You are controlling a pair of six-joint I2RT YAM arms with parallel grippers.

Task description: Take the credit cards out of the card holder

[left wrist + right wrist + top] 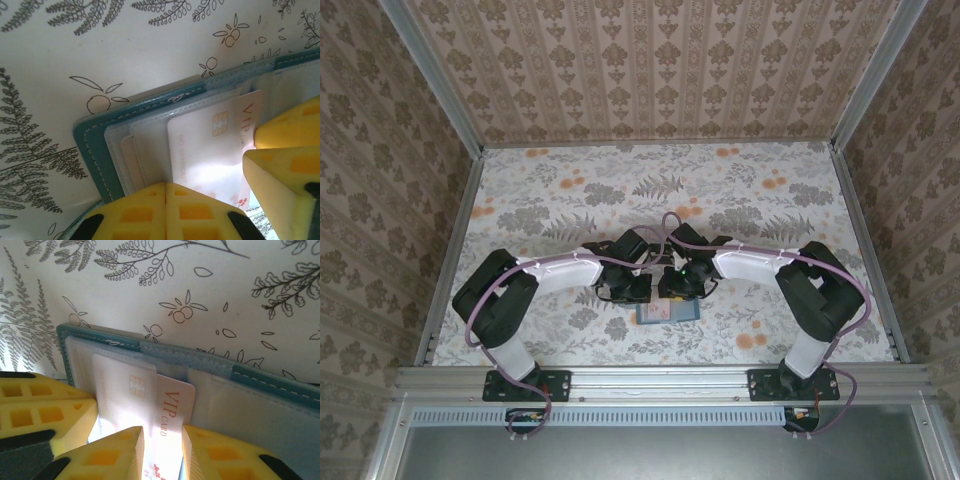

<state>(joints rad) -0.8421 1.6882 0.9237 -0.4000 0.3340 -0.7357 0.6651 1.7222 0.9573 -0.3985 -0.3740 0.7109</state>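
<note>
On the flower-printed table [570,200], small teal folding card holder [667,312] seen from above, wrist views add left gripper [165,194] pressed together on it, right gripper [162,431] slightly spread astride pale pinkish VIP card [172,400].

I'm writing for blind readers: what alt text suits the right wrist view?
A pale card marked VIP sticks partway out of an open teal card holder on a floral table. The right tool, jaws apart, sits at its near end.
</note>
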